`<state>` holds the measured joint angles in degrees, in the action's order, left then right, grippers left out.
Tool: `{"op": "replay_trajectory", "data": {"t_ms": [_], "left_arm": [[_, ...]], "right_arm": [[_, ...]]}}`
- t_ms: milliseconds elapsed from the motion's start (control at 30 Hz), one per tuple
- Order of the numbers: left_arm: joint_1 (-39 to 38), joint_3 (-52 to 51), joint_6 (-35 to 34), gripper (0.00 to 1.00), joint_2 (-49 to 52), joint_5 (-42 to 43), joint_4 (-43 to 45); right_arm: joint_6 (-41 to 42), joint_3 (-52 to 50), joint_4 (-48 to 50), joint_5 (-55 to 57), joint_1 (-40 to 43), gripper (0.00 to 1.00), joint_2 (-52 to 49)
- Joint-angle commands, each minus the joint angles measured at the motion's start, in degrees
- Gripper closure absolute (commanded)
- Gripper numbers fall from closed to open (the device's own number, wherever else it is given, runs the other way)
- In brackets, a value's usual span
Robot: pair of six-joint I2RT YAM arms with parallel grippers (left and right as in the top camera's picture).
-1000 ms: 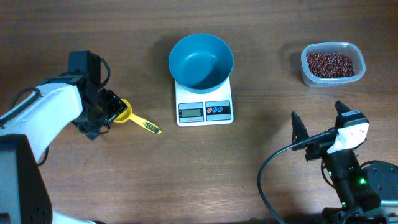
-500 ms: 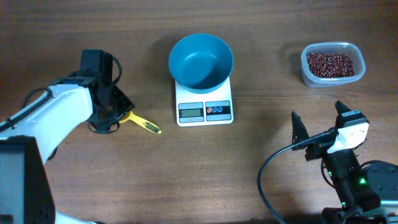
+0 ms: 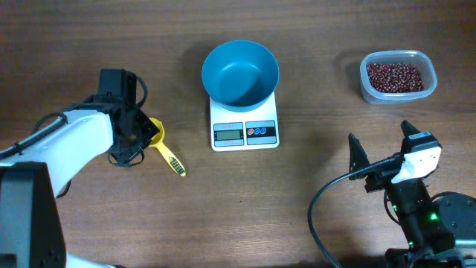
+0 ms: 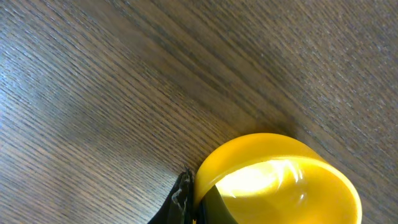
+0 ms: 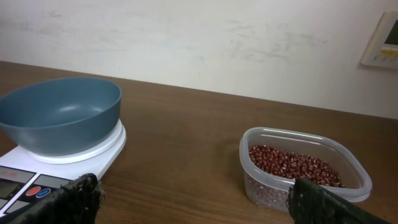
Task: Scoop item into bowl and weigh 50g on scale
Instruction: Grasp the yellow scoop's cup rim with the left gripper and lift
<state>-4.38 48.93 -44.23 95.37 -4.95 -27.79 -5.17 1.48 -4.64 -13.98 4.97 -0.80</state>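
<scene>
1 round teal-blue plastic bowl (image 3: 240, 72) sits on 1 small white square digital scale (image 3: 245, 132) mid-table. At 2 o'clock from the scale, 1 clear rounded plastic tub (image 3: 364, 83) holds the many dark reddish-brown beans (image 3: 397, 77). At 9 o'clock lies 1 yellow plastic scoop (image 3: 165, 147), its cup wall pinched by the clenched left gripper (image 3: 145, 134). At 4 o'clock, 1 right gripper (image 3: 379, 138) stands spread wide, grasping nothing.

A robotics workroom or lab rather than a home kitchen. A white-shelled robot arm (image 3: 71, 138) at 9 o'clock and a second arm trailing a loose black cable (image 3: 318, 201) at 4 o'clock stand on a dark brown wood-grain desk (image 3: 245, 216). Behind it runs a plain off-white painted wall (image 5: 186, 31) carrying a small white wall-mounted control panel (image 5: 387, 38) at 2 o'clock in the right wrist view.
</scene>
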Motion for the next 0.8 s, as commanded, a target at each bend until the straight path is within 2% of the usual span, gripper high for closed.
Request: {"op": "replay_trajectory", "data": {"t_ms": [0,133,233,400,600,700,767], "left_arm": [[-0.1,-0.5,-0.1,1.0,0.3,0.2,0.2],[-0.1,-0.3,-0.1,1.0,-0.5,5.4,-1.4],[-0.1,-0.3,-0.1,1.0,-7.1,8.7,-5.1],[-0.1,-0.3,-0.1,1.0,-20.5,8.3,-13.8],[-0.1,-0.3,-0.2,1.0,-22.5,8.7,-16.4],[-0.1,-0.3,-5.9,1.0,-22.5,8.9,-18.5],[-0.1,-0.3,-14.8,1.0,-22.5,9.4,-22.4]], "right_arm": [[-0.4,-0.6,0.0,0.5,-0.1,0.01,0.3],[-0.4,-0.6,0.0,0.5,-0.1,0.01,0.3],[-0.4,-0.6,0.0,0.5,-0.1,0.01,0.3],[-0.4,-0.6,0.0,0.5,-0.1,0.01,0.3],[-0.4,-0.6,0.0,0.5,-0.1,0.02,0.3],[-0.4,-0.6,0.0,0.5,-0.1,0.01,0.3],[-0.4,-0.6,0.0,0.5,-0.1,0.01,0.3]]}}
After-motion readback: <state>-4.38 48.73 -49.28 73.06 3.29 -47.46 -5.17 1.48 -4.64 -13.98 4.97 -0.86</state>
